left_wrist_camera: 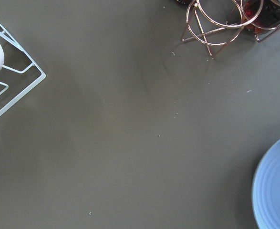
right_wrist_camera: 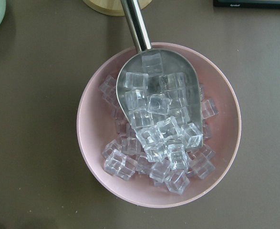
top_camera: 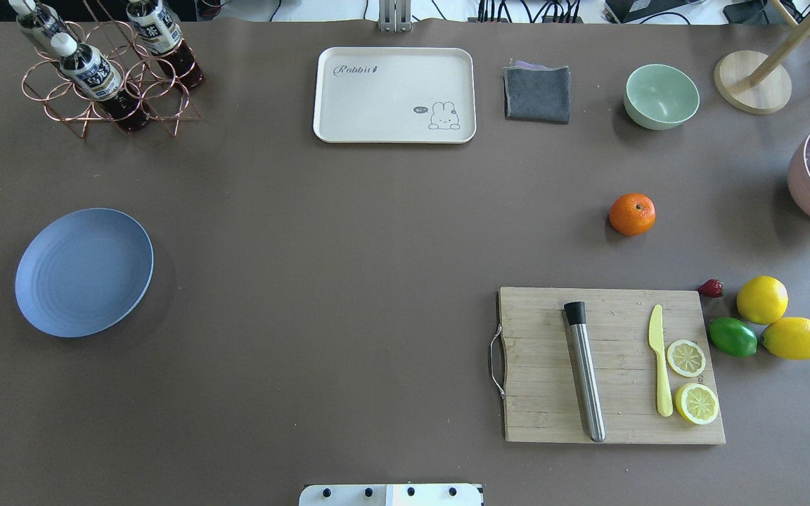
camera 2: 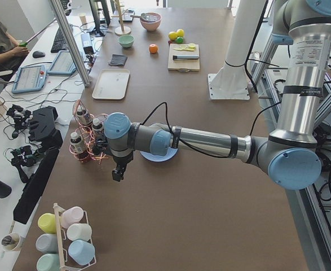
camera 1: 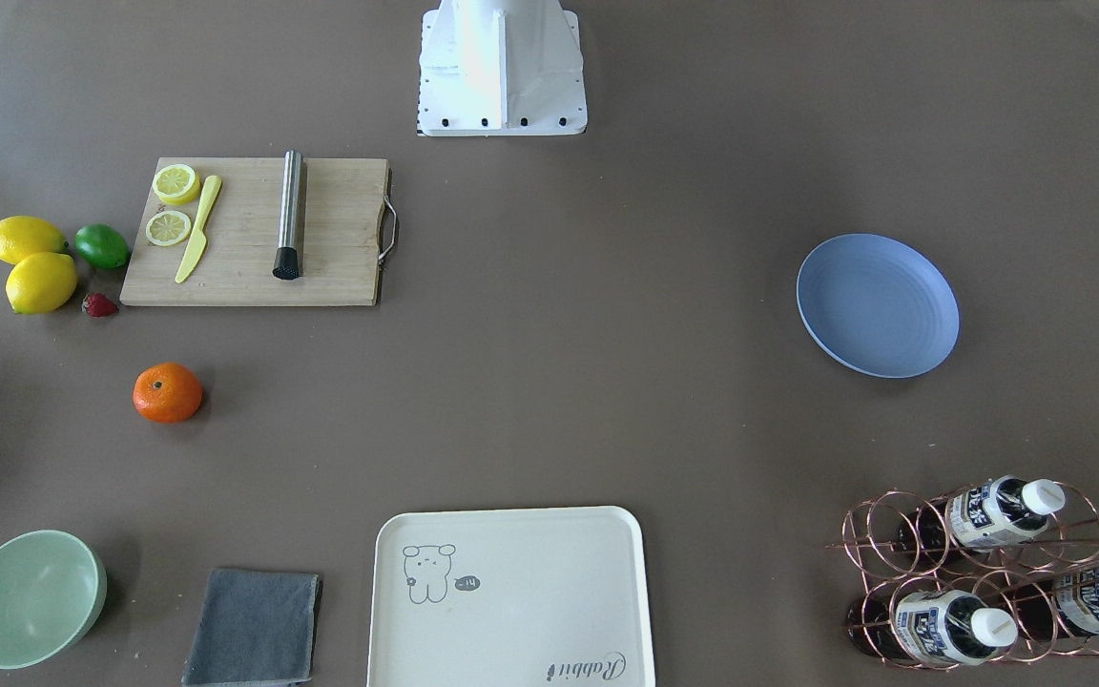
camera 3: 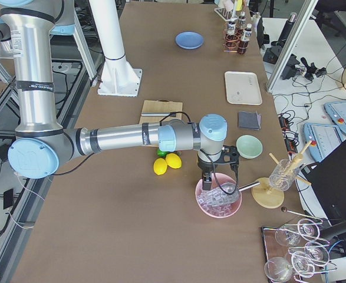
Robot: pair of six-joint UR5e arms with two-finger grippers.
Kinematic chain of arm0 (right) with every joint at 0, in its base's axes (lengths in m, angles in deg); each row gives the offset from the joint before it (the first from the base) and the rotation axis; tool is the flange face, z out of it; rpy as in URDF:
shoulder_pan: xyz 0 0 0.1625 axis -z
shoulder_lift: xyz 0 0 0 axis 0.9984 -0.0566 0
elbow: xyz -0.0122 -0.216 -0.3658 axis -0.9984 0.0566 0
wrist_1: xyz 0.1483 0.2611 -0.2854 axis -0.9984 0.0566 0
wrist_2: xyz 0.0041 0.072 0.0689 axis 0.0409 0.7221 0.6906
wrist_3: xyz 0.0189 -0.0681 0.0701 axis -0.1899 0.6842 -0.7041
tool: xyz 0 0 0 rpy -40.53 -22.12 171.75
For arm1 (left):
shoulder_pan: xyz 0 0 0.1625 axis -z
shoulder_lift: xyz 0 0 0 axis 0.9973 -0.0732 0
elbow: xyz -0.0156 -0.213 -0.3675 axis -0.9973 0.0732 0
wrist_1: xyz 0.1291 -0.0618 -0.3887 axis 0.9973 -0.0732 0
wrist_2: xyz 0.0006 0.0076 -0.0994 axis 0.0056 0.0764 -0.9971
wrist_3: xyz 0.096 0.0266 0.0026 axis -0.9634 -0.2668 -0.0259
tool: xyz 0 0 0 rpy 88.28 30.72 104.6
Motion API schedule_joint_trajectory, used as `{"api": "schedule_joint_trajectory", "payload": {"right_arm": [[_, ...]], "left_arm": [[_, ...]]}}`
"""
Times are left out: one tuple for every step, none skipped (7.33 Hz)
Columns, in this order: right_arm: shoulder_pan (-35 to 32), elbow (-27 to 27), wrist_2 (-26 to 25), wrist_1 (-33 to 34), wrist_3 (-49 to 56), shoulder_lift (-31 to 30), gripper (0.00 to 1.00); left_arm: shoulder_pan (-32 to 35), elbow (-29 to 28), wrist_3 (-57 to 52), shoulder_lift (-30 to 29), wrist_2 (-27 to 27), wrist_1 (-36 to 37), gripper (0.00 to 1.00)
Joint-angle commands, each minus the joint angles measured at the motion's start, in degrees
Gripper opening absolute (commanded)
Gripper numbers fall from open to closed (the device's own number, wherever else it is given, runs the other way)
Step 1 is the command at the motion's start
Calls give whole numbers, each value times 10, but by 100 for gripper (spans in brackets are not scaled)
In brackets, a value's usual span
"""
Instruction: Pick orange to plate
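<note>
The orange (camera 1: 168,392) (top_camera: 632,213) (camera 2: 153,48) rests alone on the brown table, between the cutting board and the pale green bowl. Far across the table lies the blue plate (camera 1: 878,305) (top_camera: 84,272) (camera 3: 189,40), with nothing on it; its edge shows in the left wrist view (left_wrist_camera: 275,186). My left gripper (camera 2: 118,175) hangs beyond the plate near the table's left end, and I cannot tell if it is open or shut. My right gripper (camera 3: 211,184) hovers over a pink bowl of ice at the opposite end, well past the orange; its state cannot be told either.
A wooden cutting board (top_camera: 612,365) carries a steel muddler, a yellow knife and lemon slices. Two lemons (top_camera: 778,320), a lime and a strawberry sit beside it. A cream tray (top_camera: 394,95), grey cloth, green bowl (top_camera: 661,96), copper bottle rack (top_camera: 106,70) and pink ice bowl (right_wrist_camera: 159,124) ring the table.
</note>
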Motion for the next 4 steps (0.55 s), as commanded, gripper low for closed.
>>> {"api": "schedule_joint_trajectory", "payload": {"right_arm": [[0, -1, 1, 14, 1, 13, 100], [1, 1, 1, 13, 1, 14, 100], [2, 0, 1, 13, 1, 14, 100], [3, -1, 1, 13, 1, 13, 100]], "left_arm": [[3, 2, -3, 3, -3, -7, 98], [3, -1, -3, 30, 0, -61, 98], [-1, -1, 4, 46, 1, -97, 98], [-3, 2, 4, 61, 2, -98, 98]]}}
